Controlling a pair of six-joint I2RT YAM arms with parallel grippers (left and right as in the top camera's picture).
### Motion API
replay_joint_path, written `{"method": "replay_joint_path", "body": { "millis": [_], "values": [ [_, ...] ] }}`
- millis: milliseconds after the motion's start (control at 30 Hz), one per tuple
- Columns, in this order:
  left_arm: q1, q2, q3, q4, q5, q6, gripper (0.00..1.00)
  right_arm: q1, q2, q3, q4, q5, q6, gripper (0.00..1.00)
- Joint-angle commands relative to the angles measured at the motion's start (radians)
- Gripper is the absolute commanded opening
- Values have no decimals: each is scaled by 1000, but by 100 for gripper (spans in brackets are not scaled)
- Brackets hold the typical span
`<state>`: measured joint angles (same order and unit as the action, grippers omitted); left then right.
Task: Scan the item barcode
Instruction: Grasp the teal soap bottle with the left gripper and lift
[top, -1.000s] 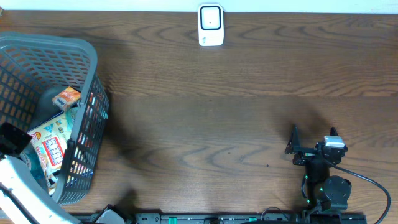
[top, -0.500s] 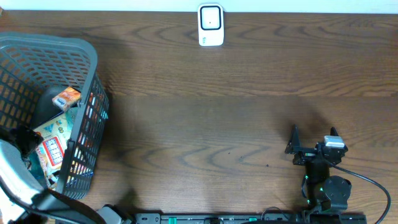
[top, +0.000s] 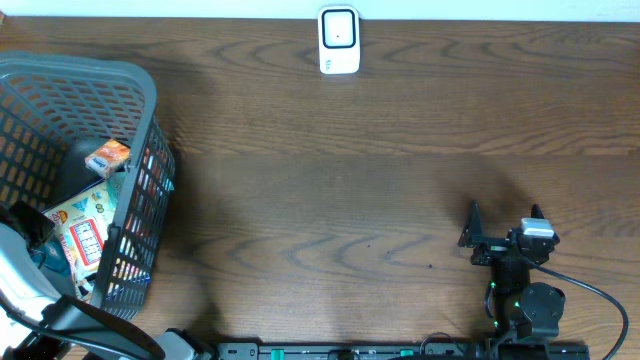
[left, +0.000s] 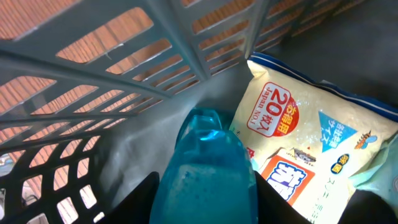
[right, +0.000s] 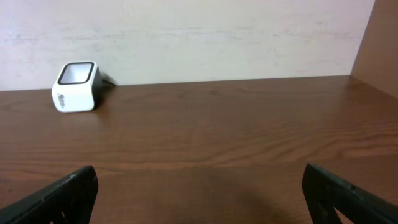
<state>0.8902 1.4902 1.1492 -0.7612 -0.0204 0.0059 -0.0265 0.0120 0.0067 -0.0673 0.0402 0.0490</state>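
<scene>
At the far left stands a grey plastic mesh basket (top: 150, 110), and the left claw (left: 205, 186) is sunk into its near corner. The claw pinches a translucent blue plastic bottle-shaped item (left: 208, 162). Its dark fingers (left: 144, 199) lie against both flanks of the item. This blue item is the thing to be scanned, and it lies on the basket floor, right between the fingers.

Its long axis runs straight out from the claw, in line with the fingers. The narrower rounded end points away from the claw at the mesh wall ahead. I cannot tell where a barcode sits on it.

Just to the claw's right, touching the blue item's side, lies a flat cream-coloured snack bag with blue edging and a red round label (left: 311, 137). Beyond the claw, farther into the basket, a small orange carton (top: 107, 157) rests on the basket's dark floor.

The basket stands on a dark brown wooden table (top: 350, 200).

Far ahead of the right claw (right: 199, 171), and off to its left, a small white barcode scanner with a dark window (top: 339, 40) stands upright at the table's back edge, against the pale wall. The right claw is held well above bare wood near the front edge, well apart from the basket. Its two fingers are spread wide with nothing between them.
</scene>
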Motion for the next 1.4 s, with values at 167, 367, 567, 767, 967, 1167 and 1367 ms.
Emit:
{"method": "replay_joint_path", "body": {
  "millis": [167, 367, 567, 767, 967, 1167, 1367],
  "values": [
    [-3, -166, 12, 5, 63, -106, 33, 2, -5, -1, -4, 2, 6, 99],
    [-3, -369, 72, 36, 109, -251, 34, 2, -5, -1, -3, 2, 6, 99],
    [-11, -581, 75, 206, 492, -425, 34, 2, -5, -1, -4, 2, 6, 99],
    [-109, -684, 75, 448, 770, -669, 34, 2, -5, -1, -3, 2, 6, 99],
    [-397, -682, 55, 471, 797, -671, 34, 2, -5, -1, -4, 2, 6, 99],
    [-760, -575, 28, 444, 742, -540, 34, 2, -5, -1, -4, 2, 6, 99],
    [-1128, -309, 28, 422, 610, -438, 34, 2, -5, -1, -3, 2, 6, 99]
  ]
}}
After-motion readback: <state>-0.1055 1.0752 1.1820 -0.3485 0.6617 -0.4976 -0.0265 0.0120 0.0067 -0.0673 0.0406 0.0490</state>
